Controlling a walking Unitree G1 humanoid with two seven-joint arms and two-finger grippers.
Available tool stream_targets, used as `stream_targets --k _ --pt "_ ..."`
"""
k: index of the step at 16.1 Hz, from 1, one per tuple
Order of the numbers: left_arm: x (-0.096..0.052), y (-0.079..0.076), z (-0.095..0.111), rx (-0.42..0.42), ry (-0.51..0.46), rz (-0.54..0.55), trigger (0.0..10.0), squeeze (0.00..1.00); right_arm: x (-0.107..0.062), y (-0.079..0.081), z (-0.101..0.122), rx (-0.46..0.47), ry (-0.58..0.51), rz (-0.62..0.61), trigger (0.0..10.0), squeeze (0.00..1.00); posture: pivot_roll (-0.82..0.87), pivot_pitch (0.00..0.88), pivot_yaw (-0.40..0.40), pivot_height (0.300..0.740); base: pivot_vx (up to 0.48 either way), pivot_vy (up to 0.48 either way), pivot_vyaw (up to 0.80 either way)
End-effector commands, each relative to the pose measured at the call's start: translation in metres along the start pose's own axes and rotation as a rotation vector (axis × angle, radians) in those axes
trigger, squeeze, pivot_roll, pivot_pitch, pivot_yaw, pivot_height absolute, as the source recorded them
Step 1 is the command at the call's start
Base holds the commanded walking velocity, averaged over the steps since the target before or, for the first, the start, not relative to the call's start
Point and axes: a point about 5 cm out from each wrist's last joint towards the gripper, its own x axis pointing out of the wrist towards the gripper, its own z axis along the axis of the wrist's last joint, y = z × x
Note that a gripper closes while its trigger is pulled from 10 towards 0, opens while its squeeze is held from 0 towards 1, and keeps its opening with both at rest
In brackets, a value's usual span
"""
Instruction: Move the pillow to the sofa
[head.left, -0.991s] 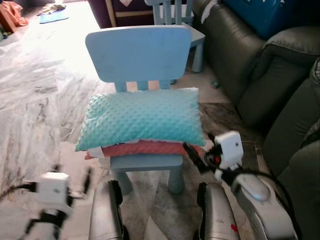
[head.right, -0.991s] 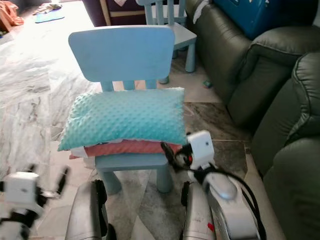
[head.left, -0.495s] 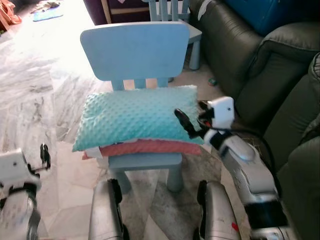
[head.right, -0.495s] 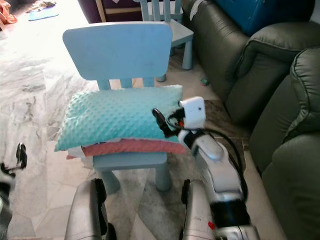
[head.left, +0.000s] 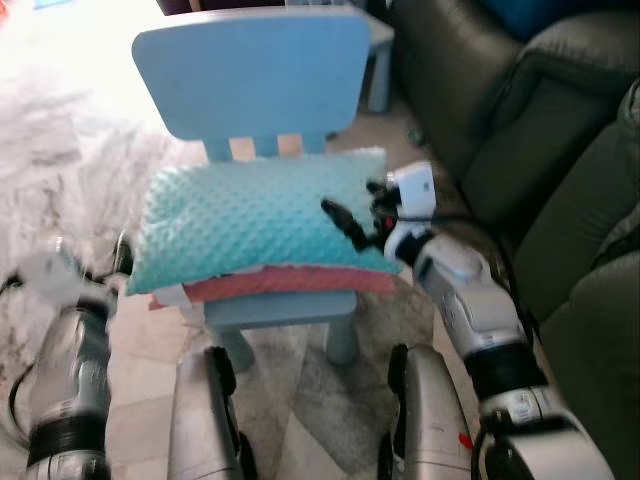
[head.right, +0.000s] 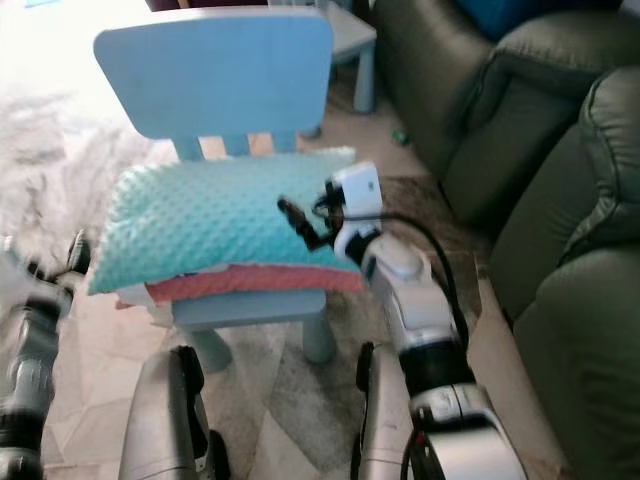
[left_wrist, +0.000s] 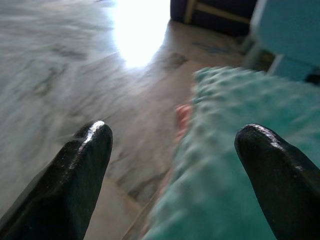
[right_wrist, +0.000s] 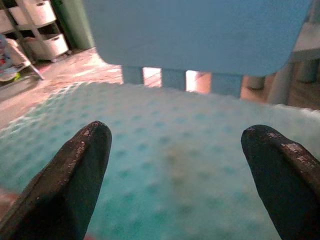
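A teal dotted pillow (head.left: 245, 220) lies on a pink cushion (head.left: 290, 283) on the seat of a small blue chair (head.left: 250, 70). My right gripper (head.left: 348, 218) hovers open just above the pillow's right part; in the right wrist view its fingers (right_wrist: 80, 170) straddle the pillow (right_wrist: 175, 165) with the chair back (right_wrist: 200, 30) beyond. My left gripper (head.left: 95, 265), blurred, is open at the pillow's left end; in the left wrist view the pillow's edge (left_wrist: 235, 165) lies between its fingers (left_wrist: 75, 175), with the floor on one side. Neither gripper holds anything.
A dark green leather sofa (head.left: 560, 150) runs along the right, close to the chair. Marble floor (head.left: 60, 170) stretches to the left. A second small blue piece of furniture (head.right: 350, 40) stands behind the chair. My own legs (head.left: 210, 420) show at the bottom.
The right gripper has moved up from the chair's front corner to over the pillow's right part. The left arm has moved to the pillow's left end. The camera has shifted.
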Motion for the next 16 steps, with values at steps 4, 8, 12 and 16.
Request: stream_targets --k 4,8,12,16 --pt "0.014 -0.004 0.004 0.023 0.024 -0.045 10.0 0.00 0.003 -0.015 0.009 -0.036 -0.030 -0.077 10.0 0.00 -0.14 0.314 0.026 0.478 0.000 0.000 0.00" --pt "0.026 -0.019 -0.002 -0.087 0.117 -0.151 10.0 0.00 -0.003 -0.031 0.001 0.030 0.006 -0.131 10.0 0.00 -0.16 0.337 0.027 0.478 0.000 0.000 0.00" --pt "0.035 -0.024 0.003 -0.070 0.121 -0.147 10.0 0.00 -0.001 -0.041 -0.014 0.053 0.093 -0.140 10.0 0.00 -0.16 0.357 0.017 0.478 0.000 0.000 0.00" --pt "0.041 -0.028 0.010 -0.064 0.117 -0.173 10.0 0.00 0.007 -0.050 0.001 -0.029 0.054 -0.211 10.0 0.00 -0.14 0.381 0.022 0.478 0.000 0.000 0.00"
